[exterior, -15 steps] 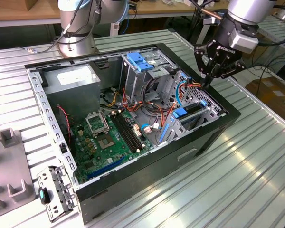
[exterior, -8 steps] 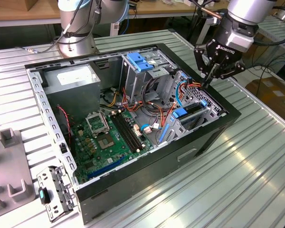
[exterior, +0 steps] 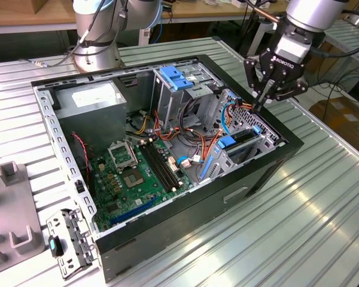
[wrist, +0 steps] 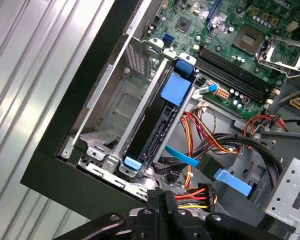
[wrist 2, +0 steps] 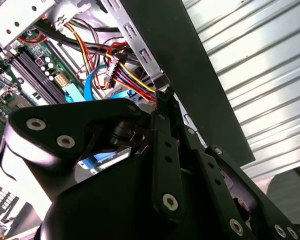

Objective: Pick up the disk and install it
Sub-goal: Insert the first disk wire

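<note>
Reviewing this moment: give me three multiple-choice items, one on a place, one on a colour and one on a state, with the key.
1. The gripper is:
A. over the middle of the motherboard
B. over the edge of the case at the exterior view's right
C. beside the grey tray outside the case

2. The carrier bracket on the disk is:
A. blue
B. red
C. yellow

3. The disk is:
A. held in the gripper
B. lying on the table
C. standing on edge in the metal bay inside the case

Key:
1 B, the exterior view shows it above that rim.
2 A, its tabs show blue in the first wrist view.
3 C, it sits between the bay's walls, apart from the gripper.
</note>
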### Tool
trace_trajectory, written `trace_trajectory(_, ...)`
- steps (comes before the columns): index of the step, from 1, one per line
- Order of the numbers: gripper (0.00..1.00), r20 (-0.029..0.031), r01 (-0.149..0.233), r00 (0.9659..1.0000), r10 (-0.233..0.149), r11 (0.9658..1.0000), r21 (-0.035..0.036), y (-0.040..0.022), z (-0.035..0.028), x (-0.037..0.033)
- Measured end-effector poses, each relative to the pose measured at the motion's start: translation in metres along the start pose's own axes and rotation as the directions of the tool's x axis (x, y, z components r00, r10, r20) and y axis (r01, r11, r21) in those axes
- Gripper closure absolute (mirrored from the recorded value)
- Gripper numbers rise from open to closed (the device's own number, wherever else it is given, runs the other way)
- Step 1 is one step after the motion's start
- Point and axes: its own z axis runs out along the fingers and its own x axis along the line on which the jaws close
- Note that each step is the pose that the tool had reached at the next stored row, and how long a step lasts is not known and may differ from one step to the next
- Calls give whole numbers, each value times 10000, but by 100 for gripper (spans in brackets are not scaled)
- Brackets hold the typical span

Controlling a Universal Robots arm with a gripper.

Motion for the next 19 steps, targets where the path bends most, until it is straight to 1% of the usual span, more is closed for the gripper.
trace_trajectory(2,83,0,-145,9999,145,9999,-1,6,0,-3)
trace_trajectory(3,83,3,-300,9996,300,9996,-2,8,2,-5)
trace_trajectory(5,83,7,-491,9988,491,9988,-3,12,4,-6)
trace_trajectory(8,83,13,-810,9967,810,9967,-5,23,7,-12)
trace_trajectory(11,83,16,-974,9952,974,9952,-7,37,10,-19)
trace_trajectory(12,83,19,-1118,9937,1118,9937,-7,39,12,-20)
trace_trajectory(13,83,22,-1299,9915,1299,9915,-9,43,13,-22)
trace_trajectory(17,83,29,-1720,9851,1720,9851,-12,49,18,-26)
trace_trajectory(19,83,35,-2051,9787,2051,9787,-16,56,21,-29)
